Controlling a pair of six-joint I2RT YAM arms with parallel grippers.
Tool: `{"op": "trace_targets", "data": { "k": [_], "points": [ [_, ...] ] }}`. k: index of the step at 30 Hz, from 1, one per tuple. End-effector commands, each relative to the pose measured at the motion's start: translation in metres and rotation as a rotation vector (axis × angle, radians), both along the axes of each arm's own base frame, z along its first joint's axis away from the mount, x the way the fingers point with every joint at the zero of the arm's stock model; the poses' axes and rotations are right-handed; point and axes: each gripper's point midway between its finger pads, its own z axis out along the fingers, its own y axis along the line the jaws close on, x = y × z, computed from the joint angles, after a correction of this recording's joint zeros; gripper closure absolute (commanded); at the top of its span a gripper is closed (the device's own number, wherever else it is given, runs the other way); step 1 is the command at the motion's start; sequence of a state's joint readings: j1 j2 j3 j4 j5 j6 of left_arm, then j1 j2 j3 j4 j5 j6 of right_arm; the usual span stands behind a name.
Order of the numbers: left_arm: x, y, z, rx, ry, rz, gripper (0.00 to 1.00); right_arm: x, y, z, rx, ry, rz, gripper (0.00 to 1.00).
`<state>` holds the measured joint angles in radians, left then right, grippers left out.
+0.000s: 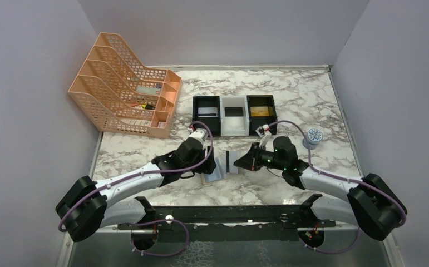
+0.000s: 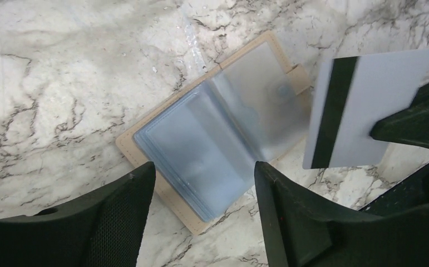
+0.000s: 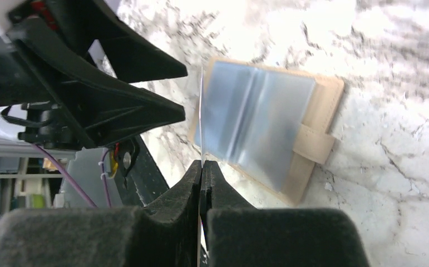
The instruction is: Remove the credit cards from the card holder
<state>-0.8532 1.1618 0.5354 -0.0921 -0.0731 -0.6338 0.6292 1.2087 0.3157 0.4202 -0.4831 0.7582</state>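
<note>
1. Your marble table (image 1: pixel 290 100) carries a peach file rack (image 1: pixel 124 83) at the far left. Three trays (image 1: pixel 235 114), black, white and black, stand in a row at the middle.
2. The card holder (image 2: pixel 223 139) lies open and flat on the table near the front edge, in front of the trays and between the two grippers. In the left wrist view its long axis runs from lower left to upper right, with the strap tab at the upper-right end.
3. From the top camera you see only a corner of the holder, because the left arm and the held card cover the rest. The sleeves are cloudy, so you cannot tell whether any of them has a card inside.
4. The holder has a tan rim and strap, and grey-blue plastic sleeves fanned out on both sides of the fold.
5. Your left gripper (image 2: pixel 203 178) hangs right over the holder with its jaws well apart and nothing between them.
6. Your right gripper (image 3: pixel 202 167) is pinched tight on a white card (image 2: pixel 368 105) with a black stripe, just beside the holder's tab end. The right wrist view shows this card edge-on, as a thin line.
</note>
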Motion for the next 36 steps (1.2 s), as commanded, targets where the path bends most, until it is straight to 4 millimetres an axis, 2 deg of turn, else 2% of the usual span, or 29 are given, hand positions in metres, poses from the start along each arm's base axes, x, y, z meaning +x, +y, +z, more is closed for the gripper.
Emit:
{"op": "trace_targets", "data": {
  "k": [1, 3, 5, 9, 13, 14, 17, 19, 24, 28, 34, 36],
  "points": [
    [0.011, 0.023, 0.009, 0.073, -0.066, 0.076, 0.24, 0.012, -0.004, 0.032, 0.019, -0.258, -0.002, 0.99],
    [0.016, 0.033, 0.015, 0.096, -0.079, 0.099, 0.14, 0.015, -0.007, 0.046, 0.024, -0.350, -0.002, 0.99],
    [0.023, 0.041, 0.022, 0.105, -0.083, 0.115, 0.08, 0.018, -0.007, 0.060, 0.021, -0.448, 0.010, 0.99],
    [0.046, 0.069, 0.030, 0.091, -0.036, 0.242, 0.07, 0.030, -0.007, 0.083, -0.002, -0.605, 0.011, 0.99],
    [0.068, 0.091, 0.056, 0.055, -0.041, 0.326, 0.03, 0.048, -0.001, 0.096, -0.096, -0.706, 0.035, 0.99],
    [0.071, 0.099, 0.060, 0.069, -0.049, 0.363, 0.02, 0.053, 0.001, 0.100, -0.122, -0.742, 0.047, 0.99],
    [0.070, 0.105, 0.076, 0.087, -0.072, 0.360, 0.01, 0.069, 0.008, 0.108, -0.208, -0.830, 0.068, 0.99],
    [0.068, 0.114, 0.077, 0.123, -0.094, 0.372, 0.01, 0.076, 0.016, 0.114, -0.257, -0.905, 0.096, 0.99],
    [0.066, 0.128, 0.098, 0.153, -0.181, 0.377, 0.01, 0.099, 0.038, 0.113, -0.407, -1.005, 0.174, 0.99],
    [0.065, 0.153, 0.101, 0.227, -0.248, 0.442, 0.01, 0.121, 0.053, 0.112, -0.494, -1.038, 0.188, 0.99],
    [0.062, 0.156, 0.109, 0.210, -0.271, 0.463, 0.01, 0.153, 0.078, 0.107, -0.648, -1.125, 0.246, 0.99],
    [0.062, 0.161, 0.111, 0.223, -0.281, 0.479, 0.01, 0.164, 0.085, 0.096, -0.728, -1.139, 0.277, 0.99]
  ]
}}
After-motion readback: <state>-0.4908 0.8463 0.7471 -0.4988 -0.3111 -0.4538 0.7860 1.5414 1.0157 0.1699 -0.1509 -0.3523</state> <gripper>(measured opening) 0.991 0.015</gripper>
